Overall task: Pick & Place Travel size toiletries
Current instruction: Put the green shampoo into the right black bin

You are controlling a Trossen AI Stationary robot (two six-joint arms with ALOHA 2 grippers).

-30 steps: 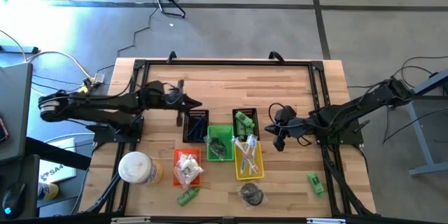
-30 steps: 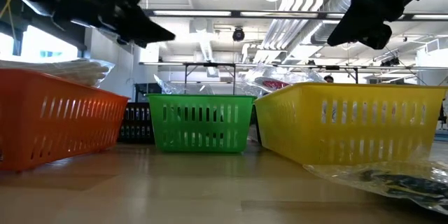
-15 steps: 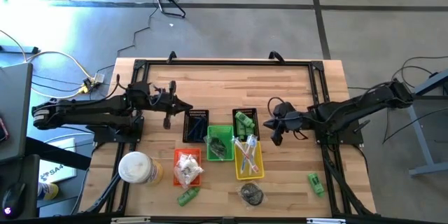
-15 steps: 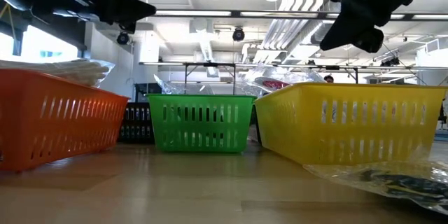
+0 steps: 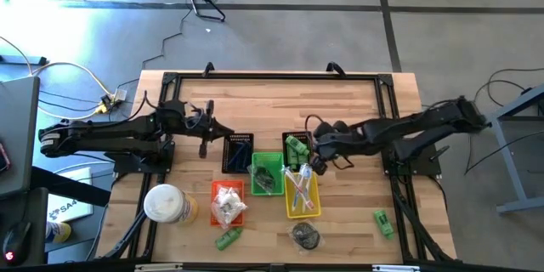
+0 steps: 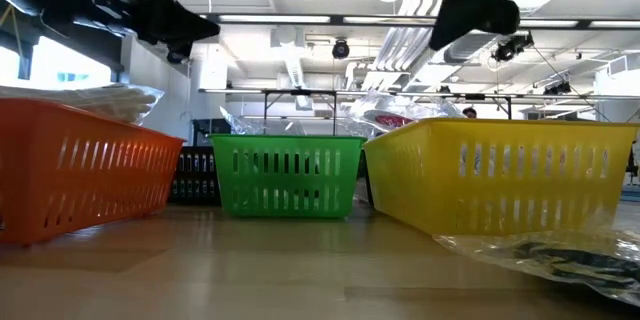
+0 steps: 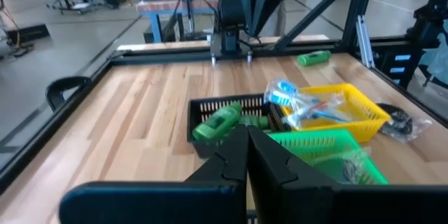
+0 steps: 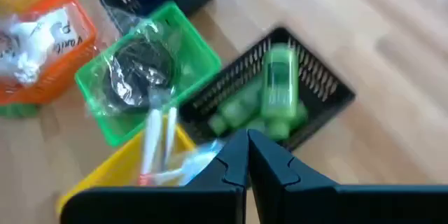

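Observation:
Small green bottles (image 5: 296, 147) lie in a black basket (image 8: 318, 77). One more green bottle (image 5: 384, 223) lies on the table near the right edge, and another (image 5: 228, 239) at the near edge. A clear-wrapped dark piece (image 5: 305, 235) lies near the yellow basket (image 5: 301, 194), which holds wrapped sticks. White wrapped pieces fill the orange basket (image 5: 228, 204), and dark pieces the green basket (image 5: 266, 172). My right gripper (image 5: 313, 142) hangs shut above the black basket's right side (image 8: 246, 147). My left gripper (image 5: 212, 129) is shut in the air, left of the baskets (image 7: 246, 150).
A second black basket (image 5: 238, 151) with blue contents stands left of the green one. A large round white-and-yellow container (image 5: 167, 204) stands at the near left. A black frame (image 5: 272, 75) runs round the table. Bare wood lies along the far side.
My right gripper has travelled toward the table's left, from beside the baskets to above the black basket with the green bottles. My left gripper drew back toward the table's left, away from the baskets, then held still. No item has moved.

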